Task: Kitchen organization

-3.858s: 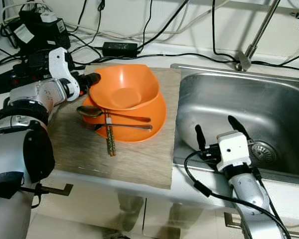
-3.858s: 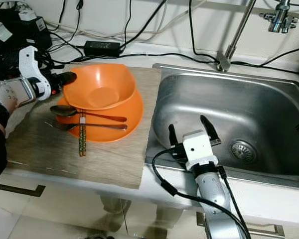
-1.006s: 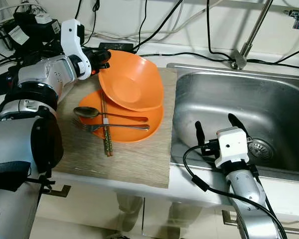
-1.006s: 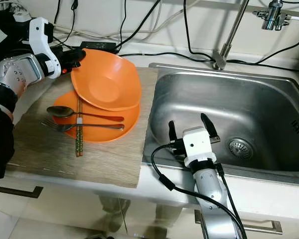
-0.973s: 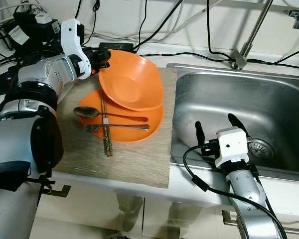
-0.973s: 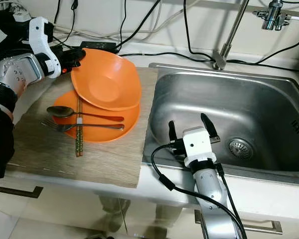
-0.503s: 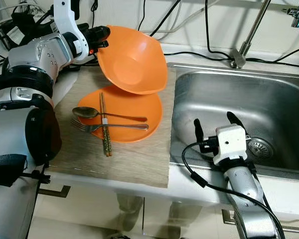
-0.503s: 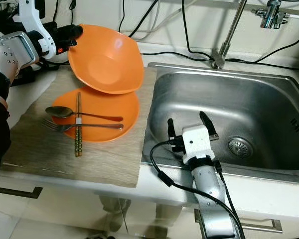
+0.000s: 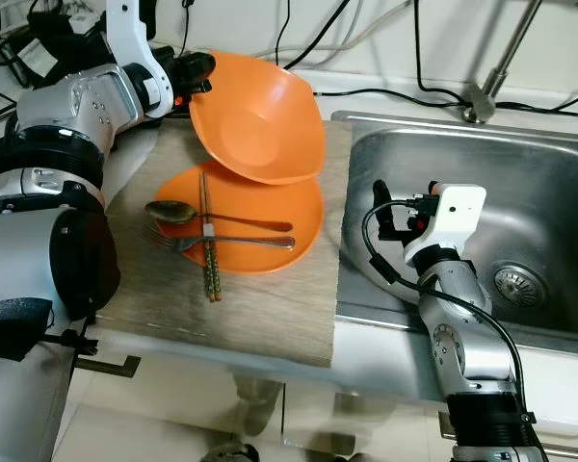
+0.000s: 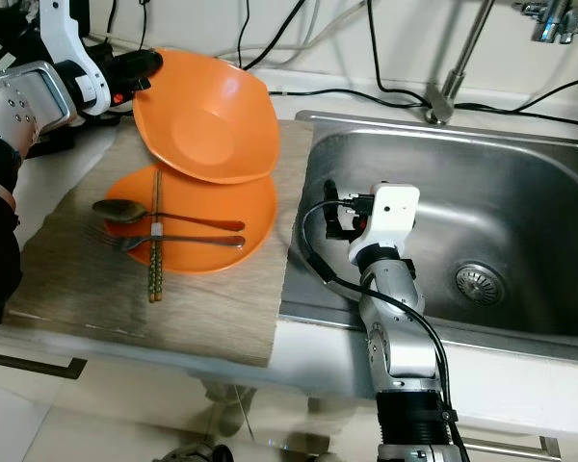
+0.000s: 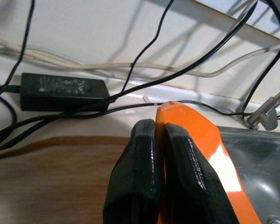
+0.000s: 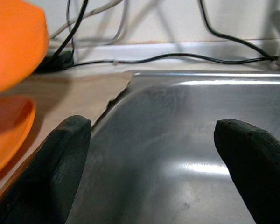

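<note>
A white desk (image 9: 173, 356) carries a wood-grain mat (image 9: 260, 308) beside a steel sink (image 9: 549, 192). In the eye views, the left tool (image 9: 195, 69) pinches the rim of an orange bowl (image 9: 260, 120), held tilted above an orange plate (image 9: 270, 226) bearing a spoon (image 9: 173, 211), fork (image 9: 241, 243) and chopsticks (image 9: 208, 252). The right tool (image 10: 335, 214) hangs over the sink's left edge. The left wrist view shows black fingers (image 11: 140, 182) clamped on the bowl's edge, a power adapter (image 11: 60, 91) beyond. The right wrist view shows fingers (image 12: 65, 163) spread wide over the basin.
</note>
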Controlling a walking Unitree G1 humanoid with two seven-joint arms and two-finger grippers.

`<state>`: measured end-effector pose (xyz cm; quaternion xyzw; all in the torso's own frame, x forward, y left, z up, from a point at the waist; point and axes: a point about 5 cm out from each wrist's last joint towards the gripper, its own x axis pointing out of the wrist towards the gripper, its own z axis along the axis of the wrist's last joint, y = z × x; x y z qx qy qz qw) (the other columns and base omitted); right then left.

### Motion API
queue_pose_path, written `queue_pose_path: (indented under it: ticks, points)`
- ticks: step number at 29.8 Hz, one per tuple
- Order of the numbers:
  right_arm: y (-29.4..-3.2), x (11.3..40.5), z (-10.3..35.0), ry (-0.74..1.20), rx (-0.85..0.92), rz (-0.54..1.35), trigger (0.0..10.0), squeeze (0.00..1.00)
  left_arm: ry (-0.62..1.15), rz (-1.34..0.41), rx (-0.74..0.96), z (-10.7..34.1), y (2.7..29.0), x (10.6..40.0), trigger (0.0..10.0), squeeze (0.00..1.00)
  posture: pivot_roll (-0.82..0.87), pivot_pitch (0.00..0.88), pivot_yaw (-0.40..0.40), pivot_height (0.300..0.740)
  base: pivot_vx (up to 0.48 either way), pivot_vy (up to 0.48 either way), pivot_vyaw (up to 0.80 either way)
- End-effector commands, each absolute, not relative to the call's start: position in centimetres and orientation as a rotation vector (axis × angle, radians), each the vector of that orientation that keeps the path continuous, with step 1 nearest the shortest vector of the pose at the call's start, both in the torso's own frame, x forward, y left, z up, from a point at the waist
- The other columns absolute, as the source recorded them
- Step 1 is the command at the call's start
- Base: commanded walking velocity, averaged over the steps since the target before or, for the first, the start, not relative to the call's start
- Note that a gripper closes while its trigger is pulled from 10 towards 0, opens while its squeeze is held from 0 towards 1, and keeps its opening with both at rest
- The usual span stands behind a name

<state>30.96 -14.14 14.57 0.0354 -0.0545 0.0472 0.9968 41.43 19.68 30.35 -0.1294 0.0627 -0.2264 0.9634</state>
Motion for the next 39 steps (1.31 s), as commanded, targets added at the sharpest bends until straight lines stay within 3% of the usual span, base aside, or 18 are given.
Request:
queue_pose_path:
  ticks: [1, 6, 18, 26, 28, 39]
  points:
    - [-14.4, 31.2, 15.1, -0.141, 0.030, 0.093, 10.0, 0.00, 0.050, -0.476, -0.261, 32.9, 19.6, 41.3, 0.0, 0.00, -0.03, 0.022, 0.047, 0.740, 0.000, 0.000, 0.00]
    - [-15.4, 30.6, 17.4, -0.290, -0.256, 0.003, 10.0, 0.00, 0.057, -0.471, -0.268, 32.6, 19.6, 41.3, 0.0, 0.00, -0.03, 0.023, 0.043, 0.740, 0.000, 0.000, 0.00]
    - [-15.8, 29.3, 19.0, -0.377, -0.270, -0.033, 10.0, 0.00, 0.060, -0.483, -0.286, 32.5, 19.1, 41.4, 0.0, 0.00, -0.04, 0.020, 0.053, 0.740, 0.000, 0.000, 0.00]
    - [-14.9, 29.5, 19.3, -0.370, -0.115, 0.001, 10.0, 0.00, 0.045, -0.497, -0.291, 33.3, 18.5, 41.4, 0.0, 0.00, -0.04, 0.011, 0.062, 0.740, 0.000, 0.000, 0.00]
    - [-14.9, 30.1, 19.2, -0.325, 0.028, 0.009, 10.0, 0.00, 0.029, -0.506, -0.295, 33.8, 18.3, 41.4, 0.0, 0.00, -0.03, 0.006, 0.063, 0.740, 0.000, 0.000, 0.00]
    - [-13.9, 31.3, 19.2, -0.253, 0.355, 0.102, 10.0, 0.00, -0.002, -0.518, -0.306, 35.0, 18.2, 41.2, 0.0, 0.00, -0.03, 0.001, 0.063, 0.740, 0.000, 0.000, 0.00]
